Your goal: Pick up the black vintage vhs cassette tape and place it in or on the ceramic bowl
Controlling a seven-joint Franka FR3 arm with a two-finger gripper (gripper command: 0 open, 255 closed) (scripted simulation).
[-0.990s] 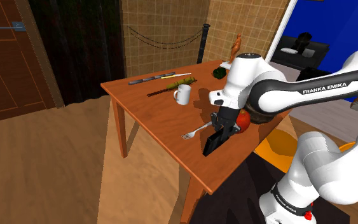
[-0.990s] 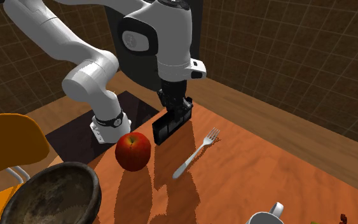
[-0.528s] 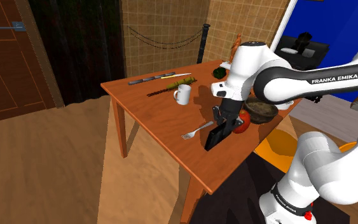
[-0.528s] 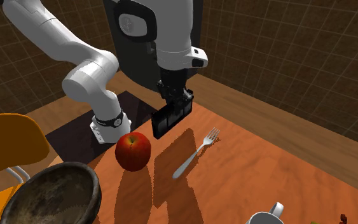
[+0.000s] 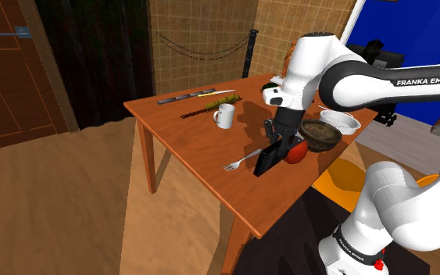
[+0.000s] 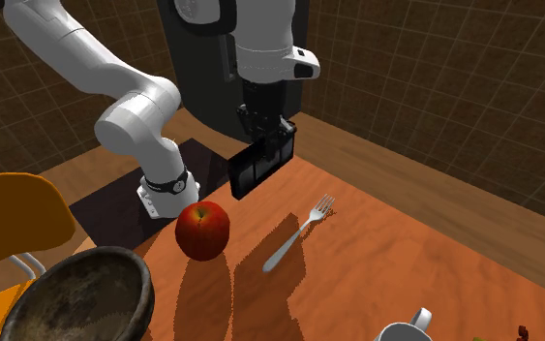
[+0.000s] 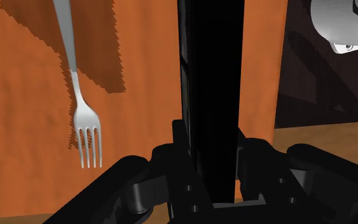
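Hand (image 6: 265,134) closed on the upper end of the black cassette (image 6: 258,167), fingers pinching its flat faces, with the tape hanging tilted and clear of the tabletop (image 6: 406,252) near the edge by the robot's stand. From the wrist the cassette (image 7: 212,76) runs straight out between the fingers, so the grip looks centred and square. The dark brown bowl (image 6: 76,300) is most likely the target, though a white dish (image 5: 340,120) sits just behind it and the meaning is not certain. To do the carry well, the move should stay at this height or a little higher, swing toward the bowl (image 5: 320,134) without tipping the wrist, and come down over its middle before letting go. A low release would be safer, since a long flat cassette will probably lean on the rim instead of lying flat inside. The red apple (image 6: 202,231) stands between cassette and bowl, touching neither, and is the thing most likely to be clipped by the hanging lower corner. A fork (image 6: 297,232) lies on the wood beside the path, and a white mug (image 5: 224,116) stands well apart, out of the way.
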